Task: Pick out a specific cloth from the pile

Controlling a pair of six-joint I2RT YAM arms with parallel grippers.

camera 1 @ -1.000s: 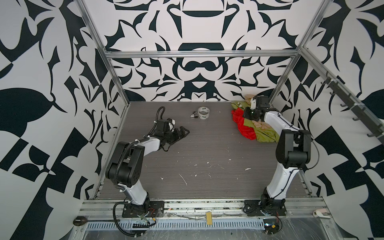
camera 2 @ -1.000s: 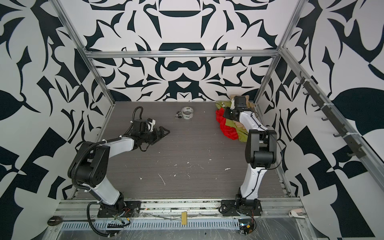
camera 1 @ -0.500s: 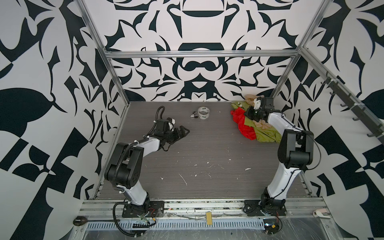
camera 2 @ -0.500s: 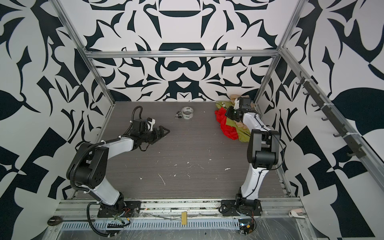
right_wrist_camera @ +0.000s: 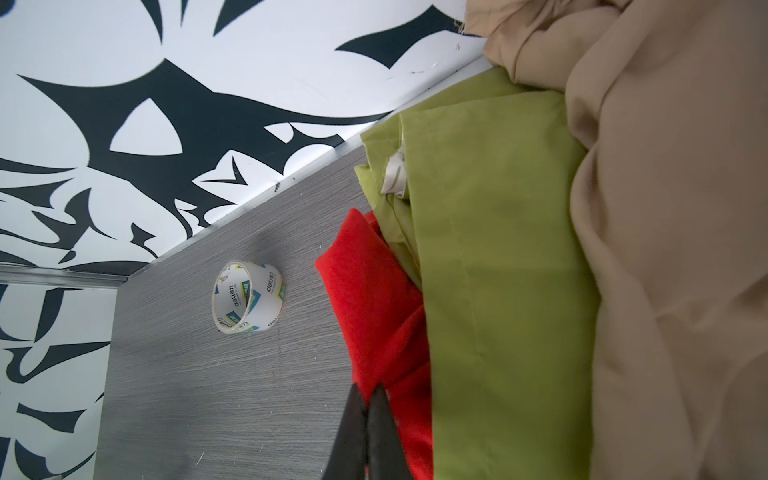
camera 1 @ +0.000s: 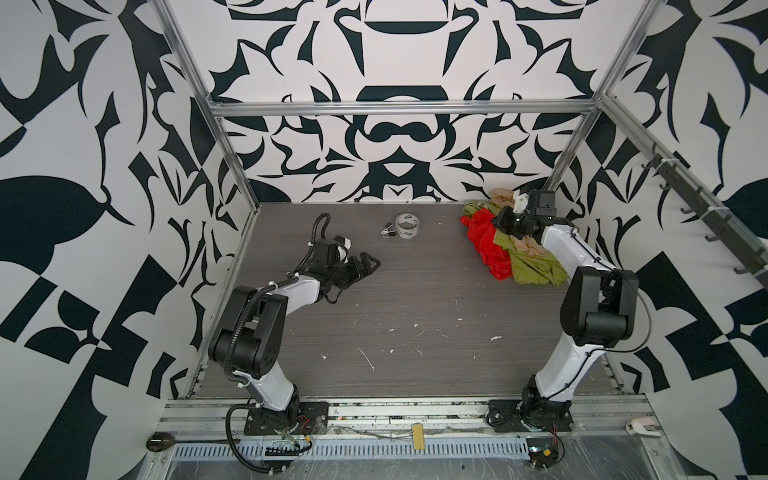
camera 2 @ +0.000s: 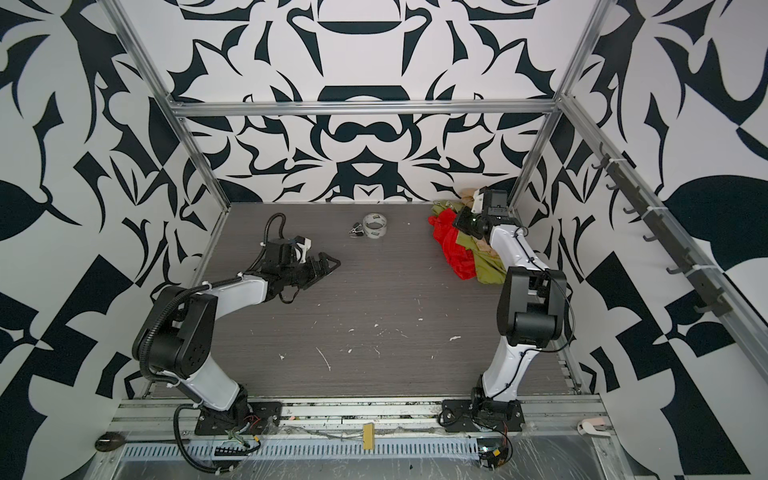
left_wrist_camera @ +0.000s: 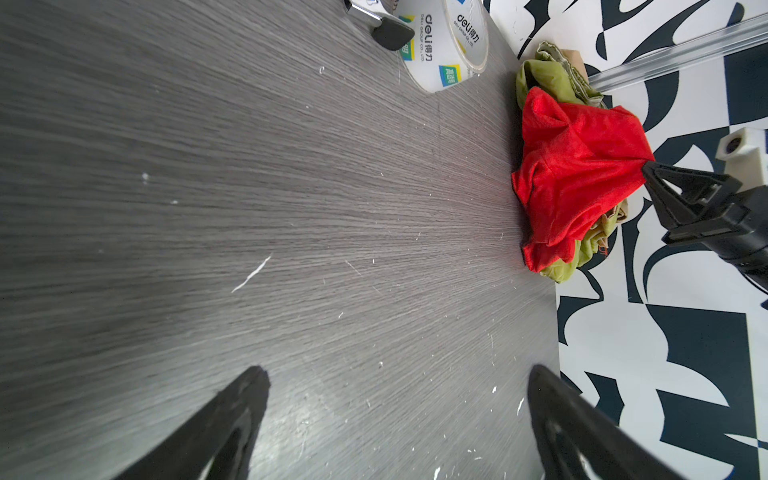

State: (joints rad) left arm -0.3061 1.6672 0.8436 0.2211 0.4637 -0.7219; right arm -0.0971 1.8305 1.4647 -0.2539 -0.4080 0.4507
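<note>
as we look down from above, the pile [camera 1: 536, 268] sits at about one o'clock on the table [camera 1: 415, 316], tucked into the far corner against the patterned wall. and there's the cloth [camera 1: 482, 239], bright red, draped down the pile's nine o'clock side, facing the open table. the olive-green cloth [right_wrist_camera: 490, 291] lies right beside it and under it, and the beige cloth [right_wrist_camera: 665, 208] is heaped on the wall side of that.

now the right gripper [right_wrist_camera: 366, 419]: we see its fingers [right_wrist_camera: 353, 432] clenched tight together, with a fold of the red fabric nipped between the tips. from the left wrist view, the cloth [left_wrist_camera: 582, 174] is drawn into a taut point exactly where those tips meet it, while its lower folds lie on the table and on the olive-green layer.

over at about ten o'clock, the left gripper [camera 1: 370, 264] hangs low above bare table, its fingers [left_wrist_camera: 249, 399] spread wide apart and gripping nothing, aimed across at the pile and well apart from it.

up at twelve o'clock, near the back wall, we spot a tape roll [camera 1: 406, 225] with a binder clip [camera 1: 388, 229] just beside it on its nine o'clock side. white flecks and scratches dot the grey surface toward six o'clock.
</note>
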